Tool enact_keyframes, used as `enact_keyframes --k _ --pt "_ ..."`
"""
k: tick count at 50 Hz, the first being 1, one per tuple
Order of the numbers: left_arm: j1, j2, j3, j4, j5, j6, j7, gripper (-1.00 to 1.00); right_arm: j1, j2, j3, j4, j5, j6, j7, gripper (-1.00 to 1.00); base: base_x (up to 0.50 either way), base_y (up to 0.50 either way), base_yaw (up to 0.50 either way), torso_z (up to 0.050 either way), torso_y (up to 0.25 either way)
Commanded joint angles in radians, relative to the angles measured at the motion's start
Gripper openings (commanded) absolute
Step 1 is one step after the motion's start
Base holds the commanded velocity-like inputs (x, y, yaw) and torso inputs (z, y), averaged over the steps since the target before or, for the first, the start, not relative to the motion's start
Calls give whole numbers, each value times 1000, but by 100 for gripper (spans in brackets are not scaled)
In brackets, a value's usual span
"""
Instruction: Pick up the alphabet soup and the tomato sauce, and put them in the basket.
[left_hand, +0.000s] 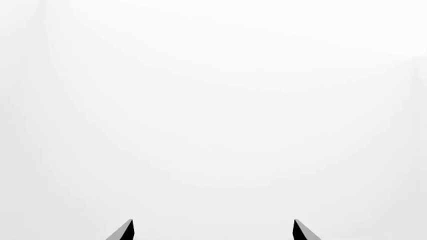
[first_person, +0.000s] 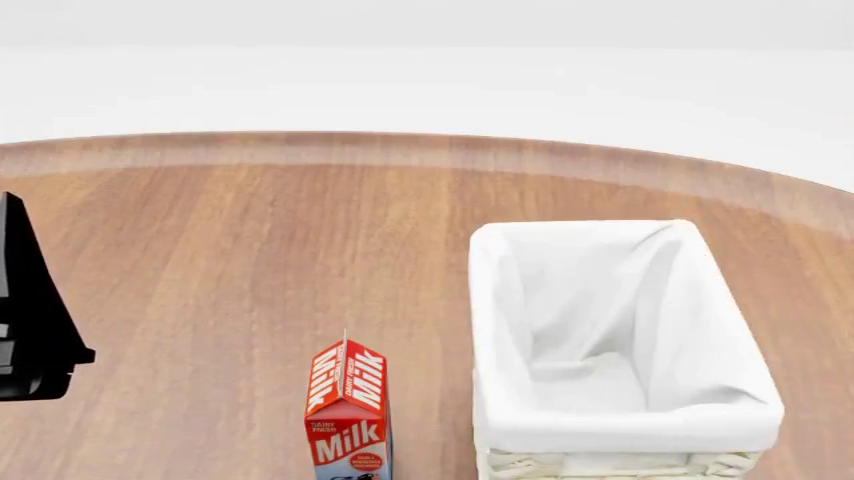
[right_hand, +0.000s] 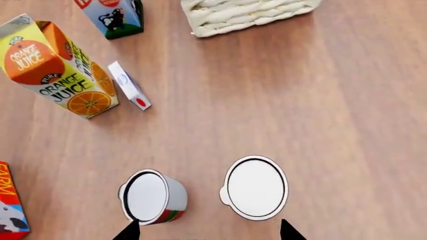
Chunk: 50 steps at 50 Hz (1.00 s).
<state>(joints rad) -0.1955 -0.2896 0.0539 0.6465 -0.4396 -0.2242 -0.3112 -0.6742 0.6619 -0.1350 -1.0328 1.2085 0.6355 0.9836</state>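
Observation:
In the right wrist view the tomato sauce (right_hand: 150, 196) stands on the wooden table, its red and green label showing below a white lid. Beside it is a second can (right_hand: 254, 187) that shows only its white lid. Its label is hidden, so I cannot confirm that it is the alphabet soup. My right gripper (right_hand: 209, 231) hangs open above and between the two cans, holding nothing. The basket (first_person: 621, 420), white-lined wicker, stands at the right of the head view and holds nothing. My left gripper (left_hand: 213, 230) is open and faces a blank white background. The left arm (first_person: 27, 320) shows at the left edge of the head view.
A milk carton (first_person: 350, 415) stands just left of the basket. Beyond the cans, the right wrist view shows an orange juice carton (right_hand: 57, 65), a small white box (right_hand: 128, 85) lying flat, the milk carton (right_hand: 113, 17), the basket's wicker base (right_hand: 247, 15) and another carton's edge (right_hand: 10, 200).

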Motion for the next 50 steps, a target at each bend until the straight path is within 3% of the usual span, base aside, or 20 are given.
enact_keyframes --k 1,50 --pt "0 -3 2 -3 -2 5 -4 100 -76 77 -49 31 -93 -154 -34 100 0 0 0 0 0" --pt "15 -21 6 -8 -14 27 -17 100 -79 120 -83 100 -142 -332 -92 100 0 0 0 0 0"
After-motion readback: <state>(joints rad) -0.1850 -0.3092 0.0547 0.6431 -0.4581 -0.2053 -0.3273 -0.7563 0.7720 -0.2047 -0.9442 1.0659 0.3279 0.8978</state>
